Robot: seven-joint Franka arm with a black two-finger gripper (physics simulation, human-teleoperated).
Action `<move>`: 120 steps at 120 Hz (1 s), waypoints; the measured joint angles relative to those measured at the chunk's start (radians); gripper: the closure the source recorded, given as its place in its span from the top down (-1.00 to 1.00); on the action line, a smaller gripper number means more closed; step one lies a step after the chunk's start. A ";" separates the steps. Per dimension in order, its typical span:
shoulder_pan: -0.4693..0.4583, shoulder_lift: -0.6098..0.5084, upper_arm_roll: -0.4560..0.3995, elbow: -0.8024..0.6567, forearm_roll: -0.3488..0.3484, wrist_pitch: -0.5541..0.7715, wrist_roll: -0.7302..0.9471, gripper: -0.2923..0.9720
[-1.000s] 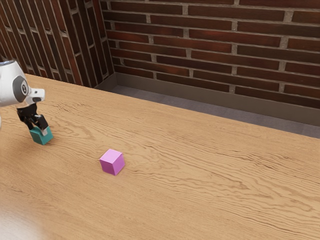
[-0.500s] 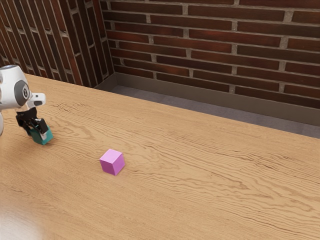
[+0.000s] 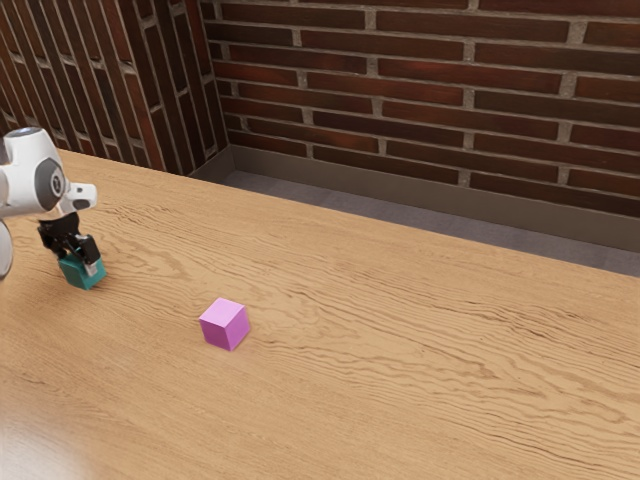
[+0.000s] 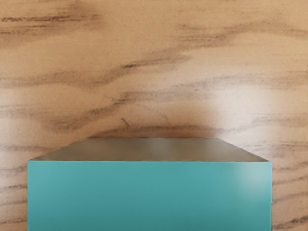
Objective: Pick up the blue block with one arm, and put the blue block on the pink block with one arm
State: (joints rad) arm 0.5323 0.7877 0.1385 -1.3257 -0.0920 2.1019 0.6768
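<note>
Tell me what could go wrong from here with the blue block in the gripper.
The gripper holds the blue block by its upper part, so it might slip or tilt in transit.
The block hangs low over the table; carried sideways at this height, it could knock the pink block away.
The pink block's top looks no bigger than the blue block, so an off-centre release could topple it.

The blue block [image 3: 82, 276] [image 4: 149, 195] is a small teal-blue cube, a little tilted, gripped from two sides by the tool [image 3: 79, 267]. It is well apart from the pink block [image 3: 224, 323], toward the exterior view's left. The pink block, a light magenta cube, rests flat on the wooden surface [image 3: 400, 350].
</note>
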 joint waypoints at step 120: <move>-0.035 -0.553 -0.281 -0.549 0.096 0.002 -0.028 -0.08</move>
State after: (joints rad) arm 0.4970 0.2343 -0.1421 -1.8752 0.0036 2.1040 0.6484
